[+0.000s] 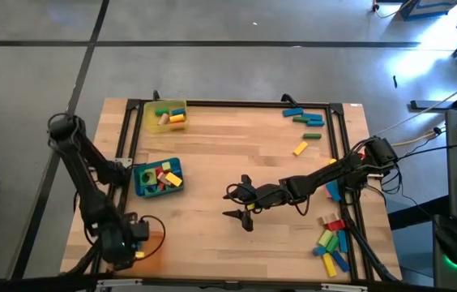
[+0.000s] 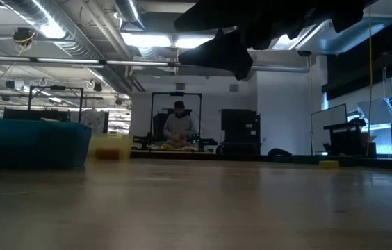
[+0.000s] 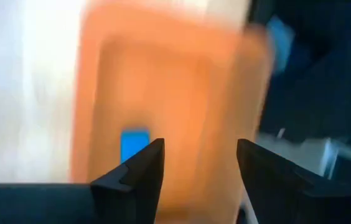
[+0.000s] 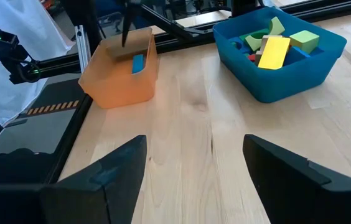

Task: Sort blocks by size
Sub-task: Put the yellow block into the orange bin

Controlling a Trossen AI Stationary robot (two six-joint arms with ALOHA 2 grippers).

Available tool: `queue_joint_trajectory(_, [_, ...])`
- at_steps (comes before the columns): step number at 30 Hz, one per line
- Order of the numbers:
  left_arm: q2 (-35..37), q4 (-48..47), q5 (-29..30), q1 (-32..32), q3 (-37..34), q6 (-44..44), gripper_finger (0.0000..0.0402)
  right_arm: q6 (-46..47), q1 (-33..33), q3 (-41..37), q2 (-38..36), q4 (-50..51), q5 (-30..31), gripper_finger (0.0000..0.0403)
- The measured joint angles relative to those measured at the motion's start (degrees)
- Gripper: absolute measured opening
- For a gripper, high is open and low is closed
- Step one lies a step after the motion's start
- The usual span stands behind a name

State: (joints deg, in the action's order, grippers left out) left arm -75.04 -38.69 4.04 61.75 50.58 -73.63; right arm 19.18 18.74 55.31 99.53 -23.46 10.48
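Observation:
A blue block (image 3: pixel 134 144) lies on the floor of the orange tray (image 3: pixel 182 93) at the table's near left corner (image 1: pixel 152 247). My left gripper (image 3: pixel 200 149) hangs open above this tray with nothing between its fingers, clear of the block. The right wrist view shows the same block (image 4: pixel 138 62) in the orange tray (image 4: pixel 119 74). My right gripper (image 1: pixel 241 208) stands open over the middle of the table (image 4: pixel 194 168), holding nothing. More blocks fill the blue tray (image 1: pixel 141 185) and the yellow tray (image 1: pixel 149 122).
Loose blocks lie at the far right (image 1: pixel 305 120), a single yellow one (image 1: pixel 300 148) nearer the middle, and a cluster at the near right corner (image 1: pixel 332 243). A dark frame (image 1: pixel 237 104) borders the table. A person (image 2: pixel 178 121) stands far behind the table.

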Motion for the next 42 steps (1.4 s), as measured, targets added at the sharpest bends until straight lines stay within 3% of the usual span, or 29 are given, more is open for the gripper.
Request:
queue_joint_trajectory(8, [4.91, 0.87, 28.45, -5.17, 0.09, 22.18, 0.0182, 0.15, 0.0, 0.0, 0.0, 0.1, 0.6, 0.0269])
queue_joint_trajectory(11, [4.89, 2.78, 33.54, -8.59, -1.13, 29.66, 0.0182, 1.44, -0.44, 0.02, -0.77, 3.5, 2.0, 0.0269])
queue_joint_trajectory(14, [4.87, 8.46, 33.25, -13.37, -3.98, 35.56, 0.0182, 2.21, -1.42, 0.04, -3.27, 10.05, 4.22, 0.0269])
queue_joint_trajectory(19, [4.87, 21.77, 24.93, -21.7, -9.96, 45.58, 0.0182, 4.77, -3.93, 0.04, -8.76, 25.3, 11.72, 0.0269])
queue_joint_trajectory(22, [4.87, 30.19, 22.83, -25.76, -13.6, 50.39, 0.0182, 8.51, -6.3, 0.08, -12.46, 35.33, 15.2, 0.0269])
queue_joint_trajectory(32, [4.76, 56.16, 21.75, -39.0, -25.5, 58.8, 0.0182, 32.85, -18.26, 0.0, -16.77, 71.11, 17.71, 0.0269])
queue_joint_trajectory(36, [4.76, 57.76, 21.76, -43.07, -27.72, 58.52, 0.0182, 39.37, -23.6, -0.02, -15.8, 78.76, 16.98, 0.0269])
queue_joint_trajectory(42, [4.76, 57.27, 21.77, -45.09, -29.11, 59.12, 0.0182, 46.23, -29.24, -0.6, -15.69, 81.11, 16.98, 0.0269])
